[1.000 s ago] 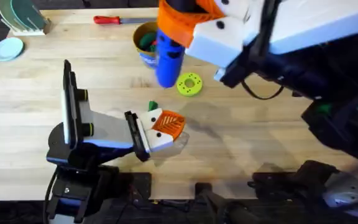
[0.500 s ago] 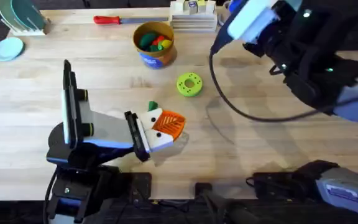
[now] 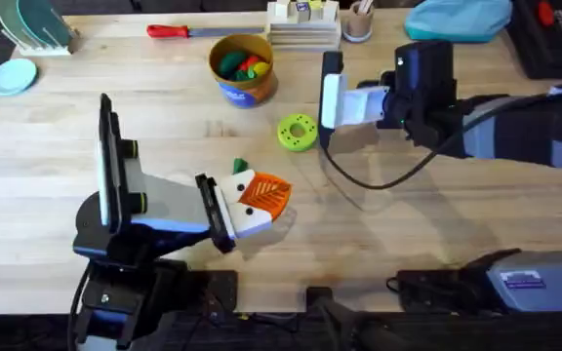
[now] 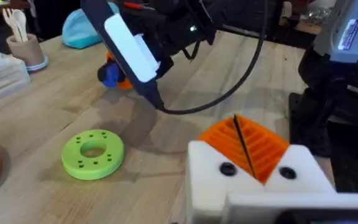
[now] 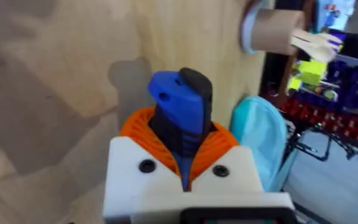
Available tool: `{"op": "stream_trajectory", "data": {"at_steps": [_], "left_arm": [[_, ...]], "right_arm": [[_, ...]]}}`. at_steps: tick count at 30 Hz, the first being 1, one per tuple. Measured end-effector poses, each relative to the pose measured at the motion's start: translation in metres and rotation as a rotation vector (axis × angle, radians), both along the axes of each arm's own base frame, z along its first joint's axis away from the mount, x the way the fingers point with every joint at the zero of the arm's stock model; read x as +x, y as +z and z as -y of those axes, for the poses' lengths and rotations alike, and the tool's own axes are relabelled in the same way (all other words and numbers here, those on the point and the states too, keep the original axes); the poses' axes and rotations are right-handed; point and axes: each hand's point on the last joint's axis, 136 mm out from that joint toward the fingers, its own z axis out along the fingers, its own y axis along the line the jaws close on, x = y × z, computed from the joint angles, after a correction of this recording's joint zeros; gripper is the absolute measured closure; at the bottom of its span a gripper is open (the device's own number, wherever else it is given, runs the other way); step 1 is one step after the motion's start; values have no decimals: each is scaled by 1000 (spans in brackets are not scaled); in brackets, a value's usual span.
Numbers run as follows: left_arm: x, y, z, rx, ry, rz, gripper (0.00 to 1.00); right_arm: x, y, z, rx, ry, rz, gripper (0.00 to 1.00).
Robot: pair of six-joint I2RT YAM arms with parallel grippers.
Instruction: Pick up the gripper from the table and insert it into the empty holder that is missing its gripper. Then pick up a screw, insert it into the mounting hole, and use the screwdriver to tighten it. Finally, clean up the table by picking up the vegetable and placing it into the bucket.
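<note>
Two claws on the counter [image 3: 57, 175] | right claw [image 5: 182, 155] clamps the screwdriver [image 5: 180, 112], right of the lime disc [image 3: 298, 133] | left claw [image 3: 261, 200] pressed closed, just below-left of disc | vegetable [image 3: 239, 167] beside it | bucket [image 3: 243, 66] above-left of disc

Overhead: fixed high above the arm bases, looking down and forward over the table [image 3: 57, 205]. Left wrist: low, close to the tabletop, facing across it — shares the lime-green disc [image 3: 298, 133] [image 4: 93, 153] with overhead. Right wrist: tight on its own fingers, wood just beyond.
</note>
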Motion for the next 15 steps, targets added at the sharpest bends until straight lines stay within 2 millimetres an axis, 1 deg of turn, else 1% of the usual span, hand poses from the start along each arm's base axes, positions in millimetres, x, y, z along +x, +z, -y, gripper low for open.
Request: {"op": "stream_trajectory", "data": {"at_steps": [4,7,8,10,13,15], "left_arm": [[0,0,0,0,0,0,996],[0,0,0,0,0,0,996],[0,0,0,0,0,0,996],[0,0,0,0,0,0,996],[0,0,0,0,0,0,996],[0,0,0,0,0,0,996]], "right_arm": [[-15,-25,2,-52,20,-106,984],[-17,-25,1,-68,27,-131,984],[-18,-26,1,-71,27,-139,967],[-20,-26,-1,-72,28,-150,805],[-19,-23,-6,-78,41,-142,366],[-13,-14,-9,-81,41,-113,85]]}}
